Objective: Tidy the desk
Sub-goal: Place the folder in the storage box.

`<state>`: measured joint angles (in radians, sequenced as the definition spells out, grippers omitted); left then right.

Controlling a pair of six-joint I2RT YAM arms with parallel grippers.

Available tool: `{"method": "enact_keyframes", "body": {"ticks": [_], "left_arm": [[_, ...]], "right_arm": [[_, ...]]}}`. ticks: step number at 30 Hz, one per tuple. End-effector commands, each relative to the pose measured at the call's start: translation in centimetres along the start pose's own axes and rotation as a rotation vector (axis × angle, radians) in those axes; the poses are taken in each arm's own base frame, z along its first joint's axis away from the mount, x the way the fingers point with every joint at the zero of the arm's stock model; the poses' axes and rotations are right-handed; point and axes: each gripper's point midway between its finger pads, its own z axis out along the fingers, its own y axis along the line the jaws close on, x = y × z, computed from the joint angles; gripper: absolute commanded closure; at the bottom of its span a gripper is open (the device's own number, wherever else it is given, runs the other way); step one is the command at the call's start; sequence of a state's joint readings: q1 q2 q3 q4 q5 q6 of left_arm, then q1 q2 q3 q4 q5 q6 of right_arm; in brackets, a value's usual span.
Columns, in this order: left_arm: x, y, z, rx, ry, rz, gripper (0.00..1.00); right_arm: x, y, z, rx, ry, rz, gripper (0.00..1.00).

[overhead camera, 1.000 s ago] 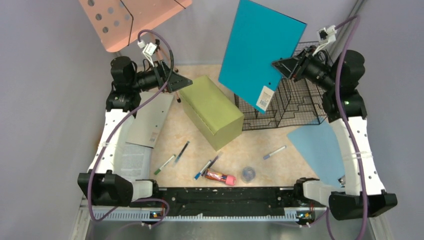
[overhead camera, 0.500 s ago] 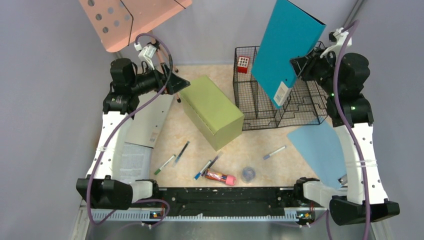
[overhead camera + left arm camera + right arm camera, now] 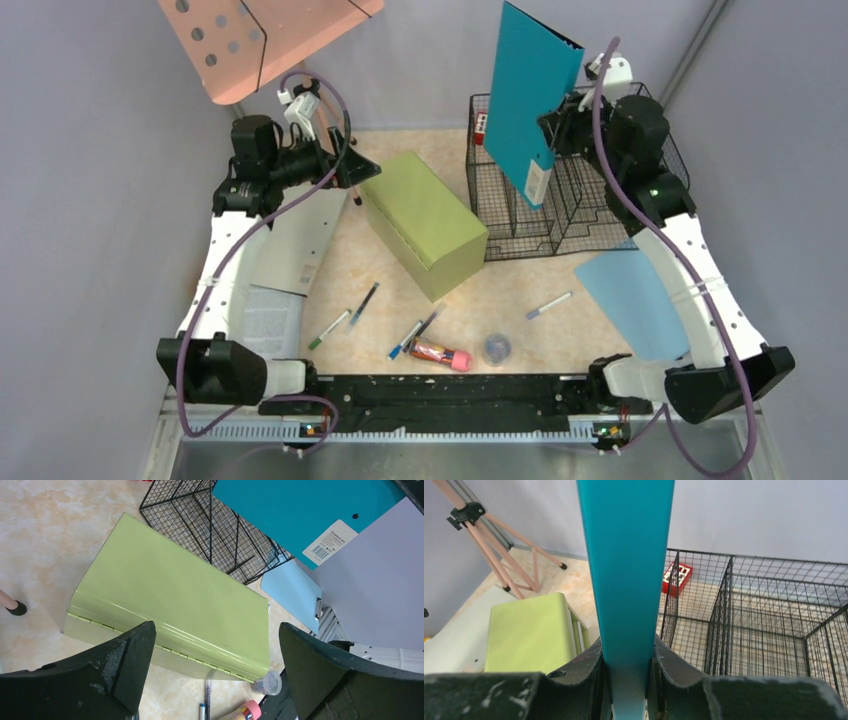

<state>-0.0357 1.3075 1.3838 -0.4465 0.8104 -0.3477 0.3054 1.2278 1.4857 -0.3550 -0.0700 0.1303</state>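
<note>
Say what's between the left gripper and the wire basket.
The green box sits between the left gripper and the wire basket; the top view shows it clearly.

The top camera sits high up, above and behind the two arm bases. It looks down at the whole desk [image 3: 520, 285] from far away, with the near edge at the bottom. The left wrist camera rides on the left gripper [image 3: 215, 632] over the far left part of the desk and looks down, quite close, at the green box [image 3: 170, 600]. The right wrist camera rides on the right gripper [image 3: 626, 667] near the far right corner. It looks across toward the left, very close to the teal folder [image 3: 626, 555]. All three views show the green box, the wire basket [image 3: 744, 610] and the teal folder.
</note>
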Motion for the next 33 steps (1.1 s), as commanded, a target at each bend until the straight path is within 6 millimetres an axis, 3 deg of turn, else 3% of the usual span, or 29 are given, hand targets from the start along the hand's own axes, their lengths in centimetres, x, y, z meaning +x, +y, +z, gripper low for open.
{"method": "enact_keyframes", "body": {"ticks": [1,8,20,33], "left_arm": [[-1.1,-0.2,-0.1,-0.005,-0.027,0.048,0.02],[-0.7,0.5,0.2,-0.018,-0.021,0.04,0.02],[0.0,1.2,0.6,-0.02,-0.019,0.028,0.02],[1.1,2.8,0.9,-0.068,-0.004,0.033,0.02]], "right_arm": [[-4.0,0.8,1.1,0.036,-0.184,-0.074,1.0],[-1.0,2.0,3.0,0.051,-0.2,-0.111,1.0],[4.7,0.4,3.6,0.097,-0.308,-0.082,1.0],[5.0,1.2,2.5,0.034,-0.428,-0.059,1.0]]}}
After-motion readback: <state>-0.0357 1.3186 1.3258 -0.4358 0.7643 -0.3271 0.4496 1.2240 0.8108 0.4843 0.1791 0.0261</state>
